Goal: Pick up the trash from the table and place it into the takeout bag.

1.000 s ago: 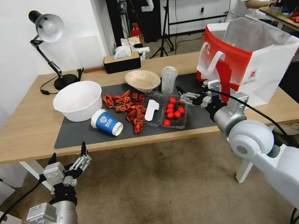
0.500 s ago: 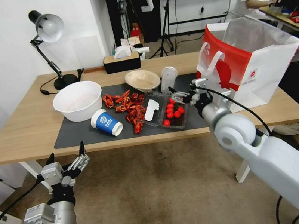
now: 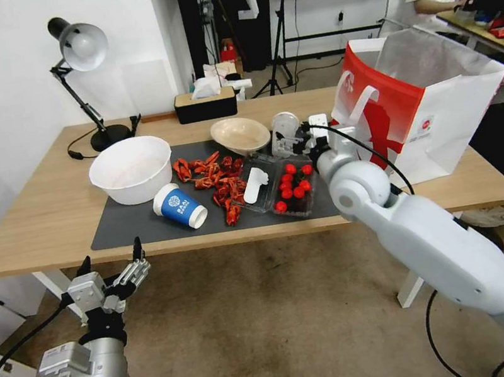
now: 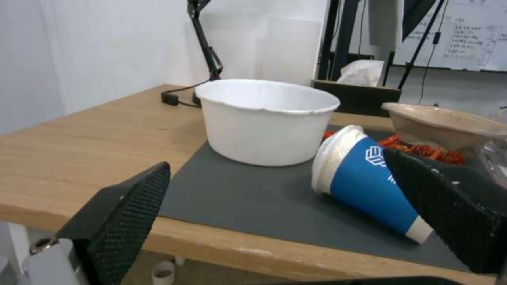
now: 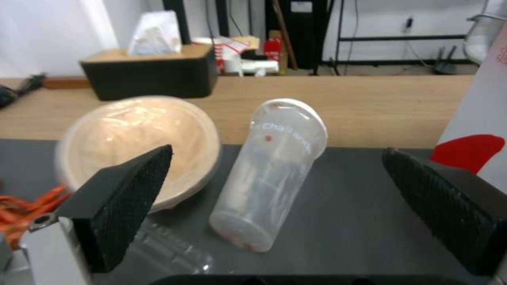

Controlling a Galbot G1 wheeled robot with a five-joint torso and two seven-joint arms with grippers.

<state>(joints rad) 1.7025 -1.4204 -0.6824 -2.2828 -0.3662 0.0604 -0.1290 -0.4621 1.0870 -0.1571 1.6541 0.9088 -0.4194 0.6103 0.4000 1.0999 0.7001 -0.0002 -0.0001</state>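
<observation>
On the dark mat (image 3: 130,223) of the table (image 3: 46,215) a clear plastic cup (image 3: 284,123) (image 5: 269,170) lies on its side beside a shallow beige bowl (image 3: 240,134) (image 5: 142,146). My right gripper (image 3: 286,143) (image 5: 275,152) is open just in front of the cup, with one finger on each side of it. A blue-and-white paper cup (image 3: 179,206) (image 4: 364,182) lies on its side near the front edge. The red-and-white takeout bag (image 3: 416,99) stands open at the right end. Below the front edge, my left gripper (image 3: 113,255) (image 4: 275,160) hangs open and holds nothing.
A big white bowl (image 3: 131,169) (image 4: 267,118) stands at the mat's left. Red shell scraps (image 3: 215,178) and a clear tray of cherry tomatoes (image 3: 293,188) lie on the mat. A desk lamp (image 3: 80,50) and a tissue box (image 3: 205,103) stand at the back.
My right arm has reached left and farther over the tomato tray, bringing its open gripper up to the clear cup. The left arm has barely moved.
</observation>
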